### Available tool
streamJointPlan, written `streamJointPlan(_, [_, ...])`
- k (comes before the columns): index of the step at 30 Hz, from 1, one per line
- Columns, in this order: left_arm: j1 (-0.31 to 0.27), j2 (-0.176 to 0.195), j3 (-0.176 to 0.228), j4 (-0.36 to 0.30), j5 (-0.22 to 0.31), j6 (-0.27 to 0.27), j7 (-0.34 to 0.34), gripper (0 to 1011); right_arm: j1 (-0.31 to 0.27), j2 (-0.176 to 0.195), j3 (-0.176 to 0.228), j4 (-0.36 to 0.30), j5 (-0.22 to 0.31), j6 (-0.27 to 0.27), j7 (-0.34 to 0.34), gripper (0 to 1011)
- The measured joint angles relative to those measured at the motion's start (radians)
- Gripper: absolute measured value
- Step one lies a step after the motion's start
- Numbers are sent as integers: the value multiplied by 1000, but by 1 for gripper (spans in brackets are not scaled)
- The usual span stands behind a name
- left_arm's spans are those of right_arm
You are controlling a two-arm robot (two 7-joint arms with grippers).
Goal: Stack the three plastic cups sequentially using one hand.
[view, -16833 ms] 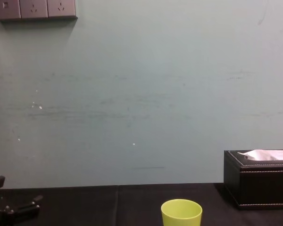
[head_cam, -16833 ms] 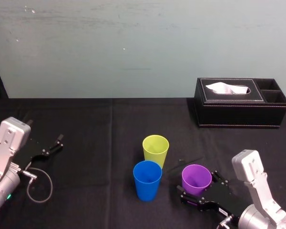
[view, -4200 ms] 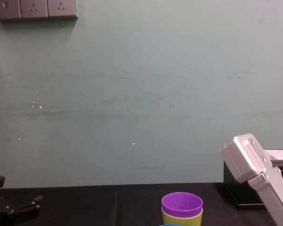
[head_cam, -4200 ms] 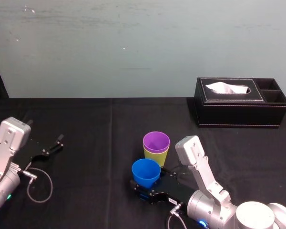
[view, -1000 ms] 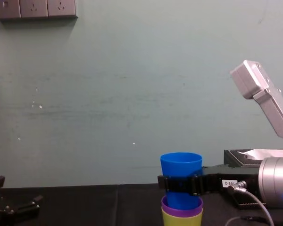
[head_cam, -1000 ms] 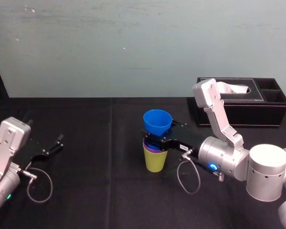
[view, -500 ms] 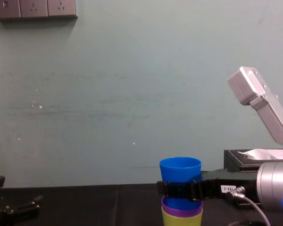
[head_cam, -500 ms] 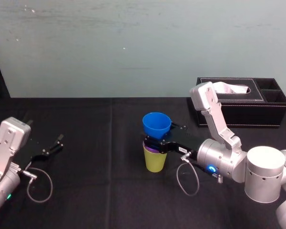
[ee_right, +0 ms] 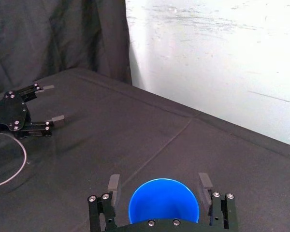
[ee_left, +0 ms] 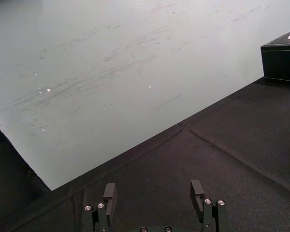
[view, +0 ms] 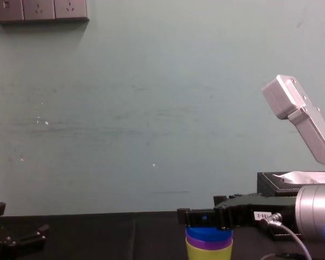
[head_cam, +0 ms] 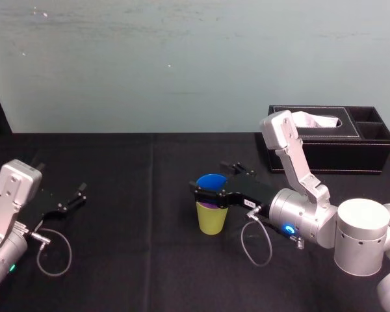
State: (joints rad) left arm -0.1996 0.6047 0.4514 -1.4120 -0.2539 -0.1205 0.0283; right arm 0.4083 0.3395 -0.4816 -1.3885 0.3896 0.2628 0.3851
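**A:** What's the right hand (head_cam: pixel 211 177) doing?

**B:** It is spread wide around the blue cup (ee_right: pixel 163 212), with no grip on it. That cup stands upright, mouth up, nested in the purple cup (view: pixel 208 242) inside the lime-green cup (head_cam: pixel 212 220), mid-worktop (head_cam: pixel 130 260).

**A:** Any room to move?

**B:** Open cloth to the left and front, and the tissue box (head_cam: pixel 325 140) is well apart, rear right. The purple cup shows as a thin band. The left hand (head_cam: pixel 71 198) lies parked far left, fingers apart.
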Motion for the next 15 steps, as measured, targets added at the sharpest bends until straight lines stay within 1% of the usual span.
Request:
streamJointPlan(7, [0,0,0,0,0,0,0,1001,-3,0,4,-7,1,-5,1,1003])
streamJointPlan(10, [0,0,0,0,0,0,0,1000,-15,0,21,-25,9,-26,2,1003])
streamJointPlan(11, [0,0,0,0,0,0,0,1000,-15,0,21,-25,9,-26,2,1003])
streamJointPlan(15, [0,0,0,0,0,0,0,1000,-43,0,54,-60,23,-53,-16,1003])
